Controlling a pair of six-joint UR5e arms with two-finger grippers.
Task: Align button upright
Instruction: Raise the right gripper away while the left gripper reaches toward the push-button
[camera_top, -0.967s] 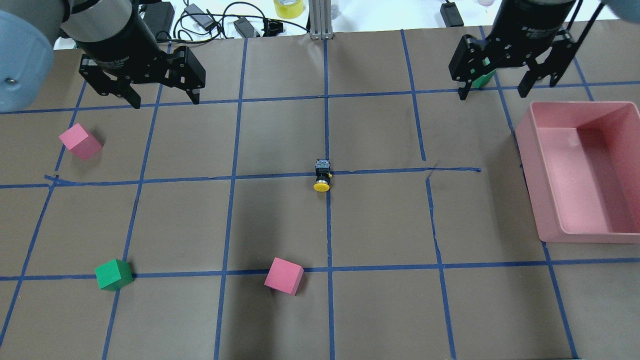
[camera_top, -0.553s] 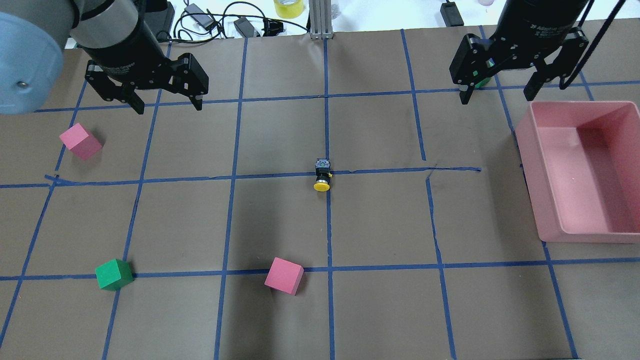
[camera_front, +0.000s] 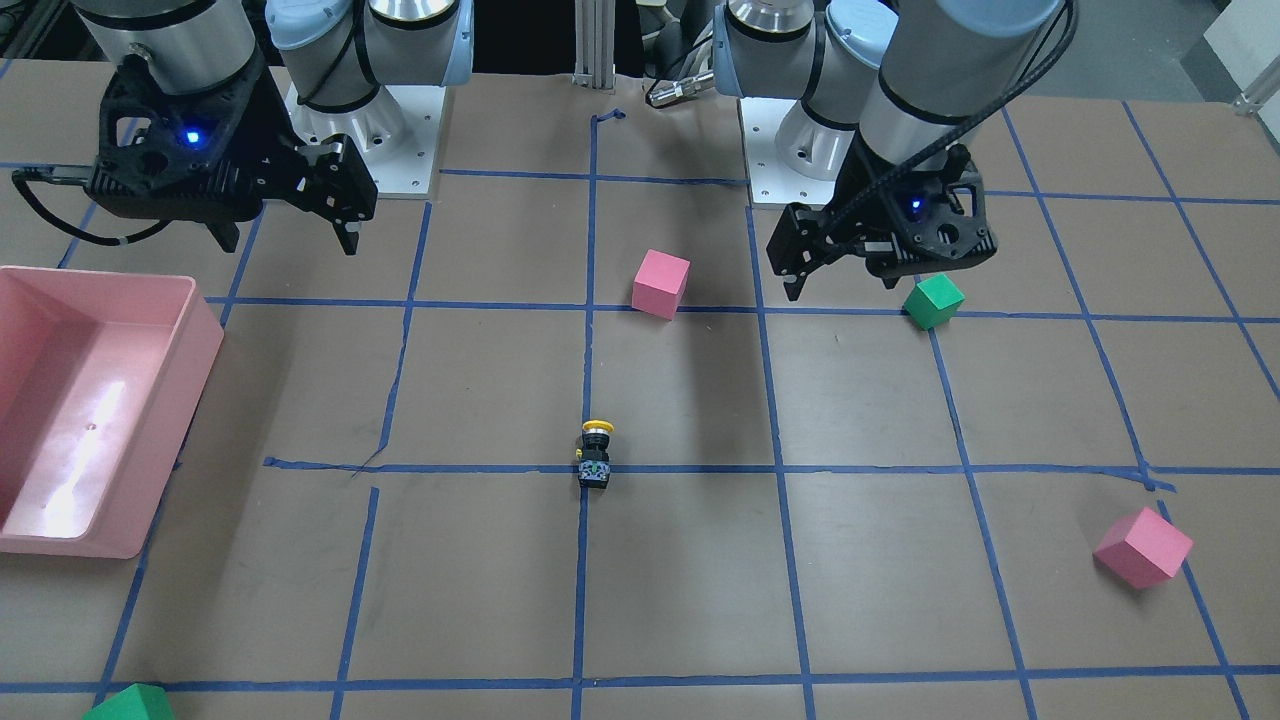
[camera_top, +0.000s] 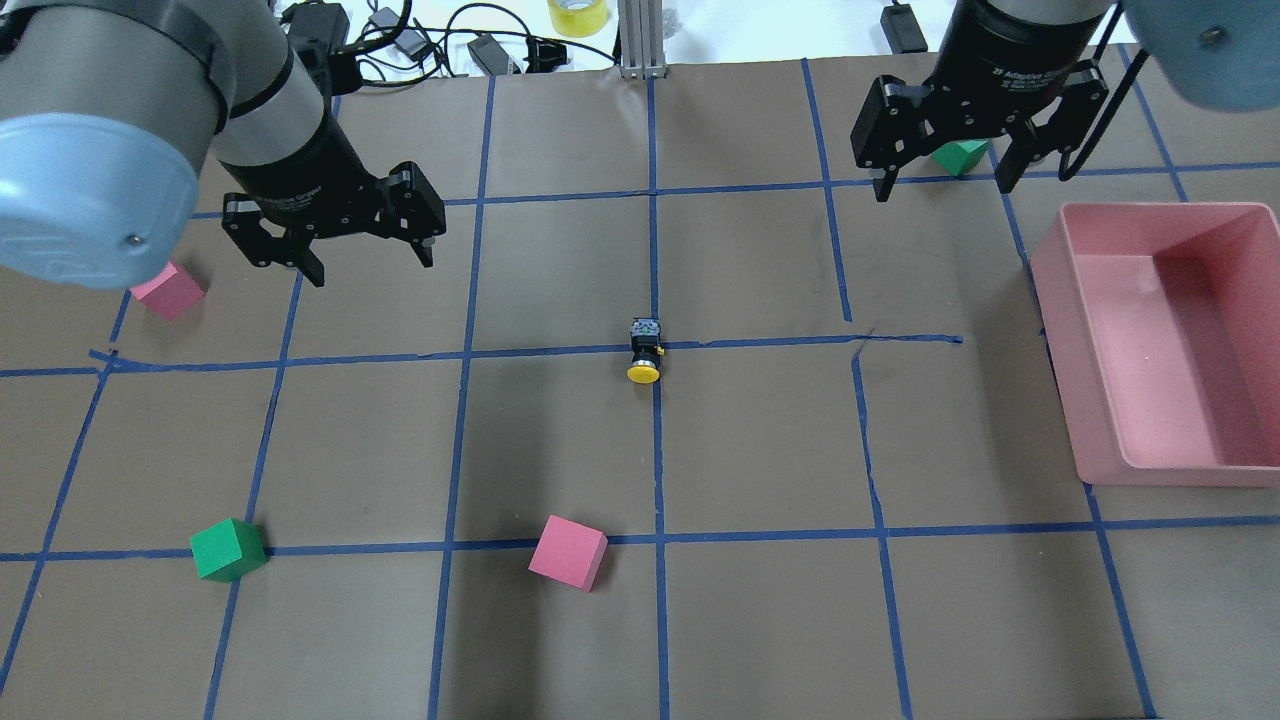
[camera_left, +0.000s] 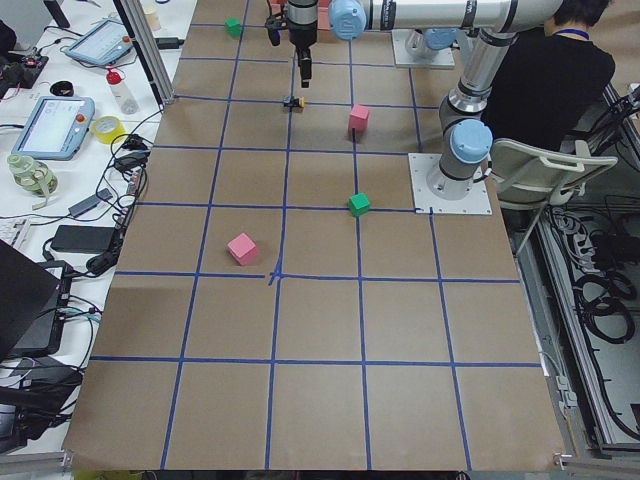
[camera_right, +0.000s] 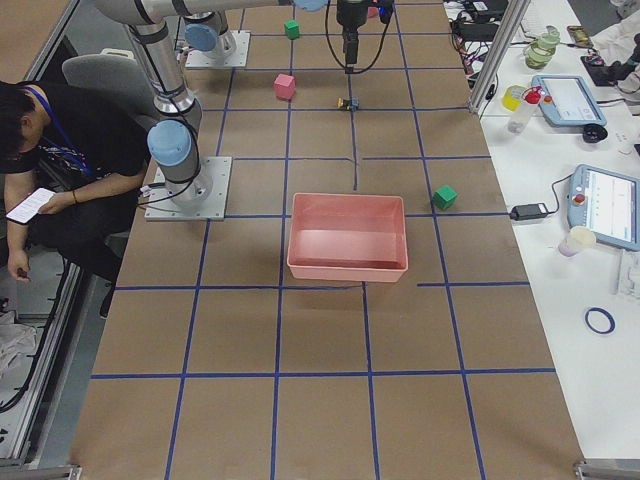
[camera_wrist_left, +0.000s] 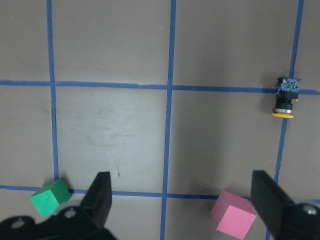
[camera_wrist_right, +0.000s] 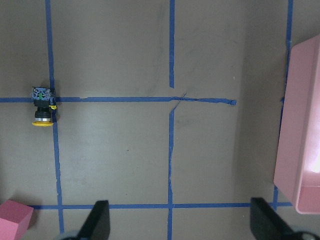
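Observation:
The button (camera_top: 646, 352) lies on its side on the blue tape cross at the table's middle, its yellow cap pointing toward the robot's side. It also shows in the front view (camera_front: 596, 452), the left wrist view (camera_wrist_left: 287, 97) and the right wrist view (camera_wrist_right: 43, 106). My left gripper (camera_top: 370, 268) is open and empty, above the table to the far left of the button. My right gripper (camera_top: 942, 188) is open and empty, above the far right of the table. Neither touches the button.
A pink bin (camera_top: 1160, 470) stands at the right edge. Pink cubes lie at the near middle (camera_top: 568, 552) and the left (camera_top: 168, 290). A green cube (camera_top: 228, 549) lies near left; another green cube (camera_top: 960, 155) sits behind the right gripper.
The left gripper has moved right and nearer, toward the table's middle. The right gripper has shifted left. The button has not moved.

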